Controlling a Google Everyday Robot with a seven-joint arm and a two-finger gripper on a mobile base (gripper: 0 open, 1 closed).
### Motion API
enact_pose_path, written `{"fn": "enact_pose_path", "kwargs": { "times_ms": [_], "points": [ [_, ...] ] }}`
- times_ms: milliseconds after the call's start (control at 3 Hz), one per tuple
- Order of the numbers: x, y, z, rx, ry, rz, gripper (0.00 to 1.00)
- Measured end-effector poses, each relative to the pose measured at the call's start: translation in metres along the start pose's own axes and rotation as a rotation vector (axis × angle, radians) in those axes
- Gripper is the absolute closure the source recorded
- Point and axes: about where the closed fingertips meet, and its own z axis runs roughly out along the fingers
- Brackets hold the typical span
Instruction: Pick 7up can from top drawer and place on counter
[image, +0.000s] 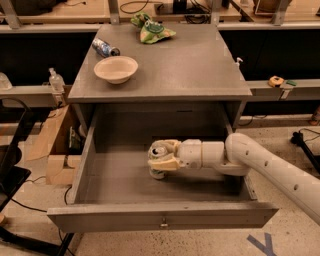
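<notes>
The 7up can (159, 151) stands upright in the middle of the open top drawer (120, 180), its shiny top showing. My gripper (161, 155) reaches in from the right, and its cream fingers (164, 163) sit on both sides of the can, closed against it. The can rests on the drawer floor. The grey counter (185, 60) lies above, at the back of the drawer.
On the counter are a cream bowl (116, 68), a blue and silver drink can lying down, and a green bag (151, 27). The drawer's front panel has a small knob (163, 224). Cardboard boxes (50, 145) stand left of the cabinet.
</notes>
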Motion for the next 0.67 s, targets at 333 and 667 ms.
{"fn": "enact_pose_path", "kwargs": {
  "times_ms": [333, 667],
  "points": [
    [-0.0003, 0.0005, 0.0011, -0.002, -0.001, 0.0, 1.0],
    [-0.0044, -0.0008, 0.0002, -0.004, -0.005, 0.003, 1.0]
  ]
}}
